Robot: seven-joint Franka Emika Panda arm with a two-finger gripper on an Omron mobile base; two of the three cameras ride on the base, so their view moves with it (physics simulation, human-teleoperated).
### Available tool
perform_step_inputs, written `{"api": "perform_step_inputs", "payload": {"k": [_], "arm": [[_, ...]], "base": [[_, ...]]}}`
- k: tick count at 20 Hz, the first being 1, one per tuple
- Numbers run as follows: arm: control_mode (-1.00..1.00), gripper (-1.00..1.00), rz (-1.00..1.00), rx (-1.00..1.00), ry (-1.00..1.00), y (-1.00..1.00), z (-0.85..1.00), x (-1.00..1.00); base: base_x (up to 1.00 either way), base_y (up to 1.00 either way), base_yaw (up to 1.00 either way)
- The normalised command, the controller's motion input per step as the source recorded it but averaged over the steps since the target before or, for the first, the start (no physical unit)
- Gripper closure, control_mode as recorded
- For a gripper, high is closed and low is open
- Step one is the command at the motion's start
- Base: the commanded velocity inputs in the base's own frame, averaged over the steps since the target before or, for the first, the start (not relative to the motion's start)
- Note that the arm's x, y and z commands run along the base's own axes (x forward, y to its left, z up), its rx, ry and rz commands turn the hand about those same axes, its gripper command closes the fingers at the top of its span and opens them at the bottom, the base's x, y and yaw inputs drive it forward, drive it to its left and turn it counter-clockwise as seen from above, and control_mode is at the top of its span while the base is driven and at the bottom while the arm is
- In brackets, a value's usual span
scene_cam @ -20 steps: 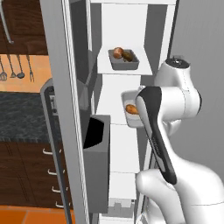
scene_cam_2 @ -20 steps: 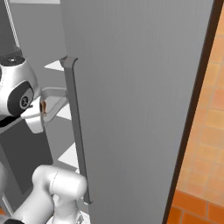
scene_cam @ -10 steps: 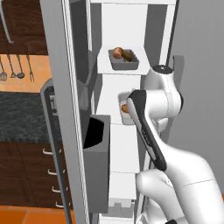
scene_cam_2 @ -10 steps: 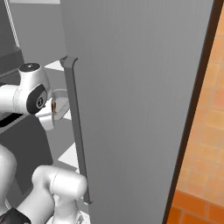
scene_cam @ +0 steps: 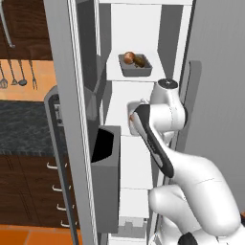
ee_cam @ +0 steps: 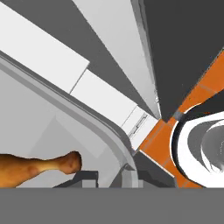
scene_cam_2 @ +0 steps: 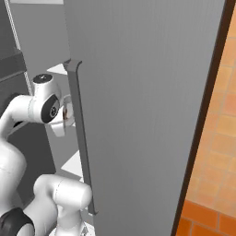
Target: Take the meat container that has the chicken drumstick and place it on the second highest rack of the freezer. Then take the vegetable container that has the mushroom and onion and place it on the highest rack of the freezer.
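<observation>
Meat container (ee_cam: 65,144) with chicken drumstick (ee_cam: 35,167) rides in the narrowly closed gripper (ee_cam: 107,177), clamped on its rim.
At the freezer (scene_cam: 129,143), below the vegetable container (scene_cam: 135,64) at 12 o'clock, a tilt could spill the drumstick or the rim could snag the shelf edge.

Drumstick (ee_cam: 37,166) lying in pale meat container (ee_cam: 87,131); vegetable container (scene_cam: 136,69) on freezer (scene_cam: 143,28) shelf.

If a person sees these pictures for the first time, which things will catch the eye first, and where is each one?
The white robot arm reaching into the open freezer draws the eye first, in the middle of the left base view. Above it, a grey container with two vegetables sits on a high white shelf. In the hand view, the orange-brown chicken drumstick lies in a pale container at the lower left.
</observation>
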Motion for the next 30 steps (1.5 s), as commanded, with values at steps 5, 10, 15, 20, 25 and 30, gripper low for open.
{"api": "perform_step_inputs", "payload": {"k": [5,10,15,20,25,30], "arm": [[-1.00,1.00,-0.05,0.00,0.00,0.00,-0.27,0.63],[-1.00,1.00,-0.03,0.00,0.00,0.00,-0.39,0.59],[-1.00,1.00,-0.03,0.00,0.00,0.00,-0.41,0.56],[-1.00,1.00,-0.03,0.00,0.00,0.00,-0.26,0.66],[-1.00,1.00,-0.03,0.00,0.00,0.00,-0.25,0.66],[-1.00,1.00,-0.03,0.00,0.00,0.00,-0.26,0.60]], "base": [[0.00,0.00,0.00],[0.00,0.00,0.00],[0.00,0.00,0.00],[0.00,0.00,0.00],[0.00,0.00,0.00],[0.00,0.00,0.00]]}}
